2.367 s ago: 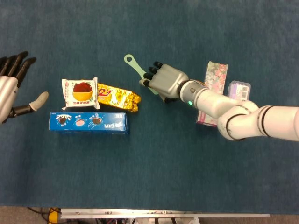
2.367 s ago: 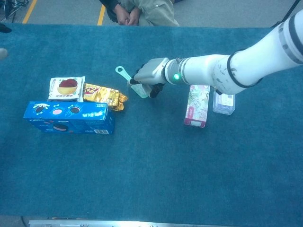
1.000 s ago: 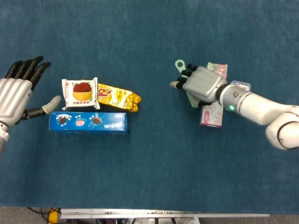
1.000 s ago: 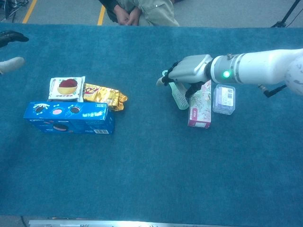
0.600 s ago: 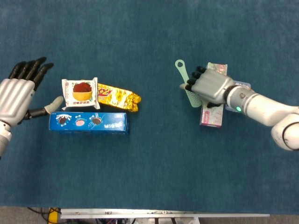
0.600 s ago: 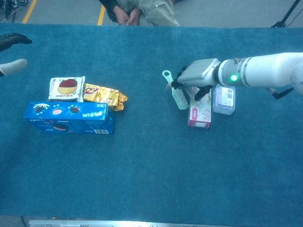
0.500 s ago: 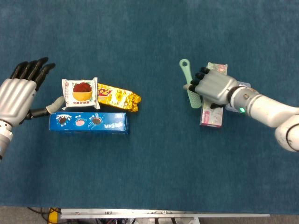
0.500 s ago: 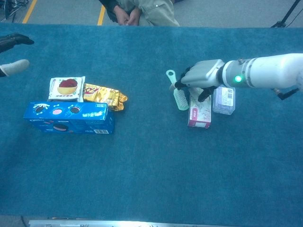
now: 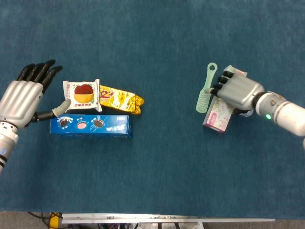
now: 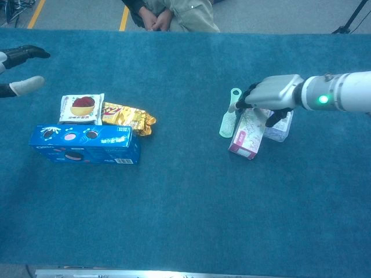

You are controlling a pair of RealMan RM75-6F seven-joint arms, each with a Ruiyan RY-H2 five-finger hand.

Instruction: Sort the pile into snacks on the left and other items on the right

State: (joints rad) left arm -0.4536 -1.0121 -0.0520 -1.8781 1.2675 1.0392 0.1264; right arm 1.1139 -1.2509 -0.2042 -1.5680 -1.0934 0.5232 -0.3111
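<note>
My right hand (image 9: 237, 93) pinches the handle of a green brush (image 9: 202, 101) between thumb and fingers. The brush lies slanted beside a floral box (image 9: 216, 117), whose upper end the hand covers. In the chest view the brush (image 10: 226, 124) lies left of the floral box (image 10: 244, 136) and a clear box (image 10: 279, 132) shows under the hand (image 10: 273, 92). On the left sit a white snack packet (image 9: 82, 94), a gold packet (image 9: 120, 99) and a blue cookie box (image 9: 90, 125). My left hand (image 9: 21, 99) is open, its thumb almost at the white packet.
Blue carpet covers the whole table (image 9: 157, 171). A seated person (image 10: 174, 14) is beyond the far edge in the chest view. The table's front edge (image 9: 167, 219) runs along the bottom of the head view.
My right hand has drawn back to the right with the brush, which swung to a more upright slant beside the floral box. My left hand has edged right toward the white packet.
</note>
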